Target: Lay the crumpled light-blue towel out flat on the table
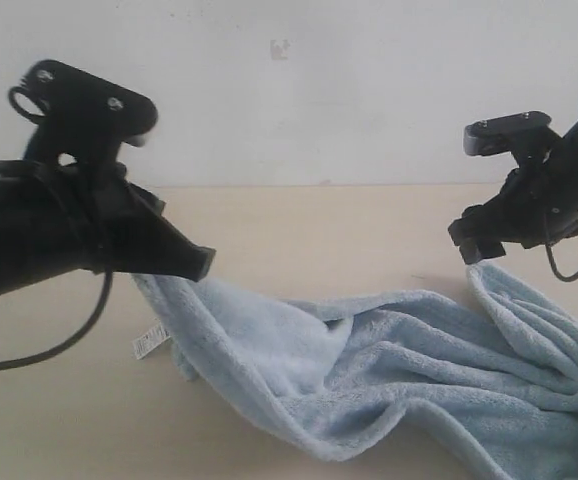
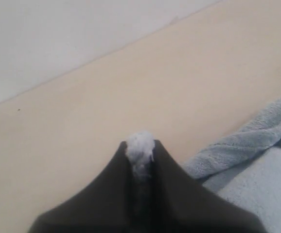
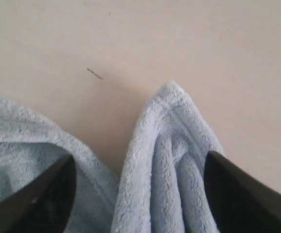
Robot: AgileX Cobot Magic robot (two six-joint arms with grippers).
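Your left gripper (image 2: 140,148) is clamped on a tuft of the towel (image 1: 399,370) and holds that edge up off the table (image 1: 299,225). The rest lies bunched and creased across the middle and right. Your right gripper (image 3: 139,174) stands wide open, jaws either side of a hemmed corner, gripping nothing. The towel looks soft, floppy and light, so it'll sag and drag. Best hold is probably that hemmed corner, pinched deep past the border so the pile can't slip. A white tag (image 1: 151,343) hangs near the left grip.
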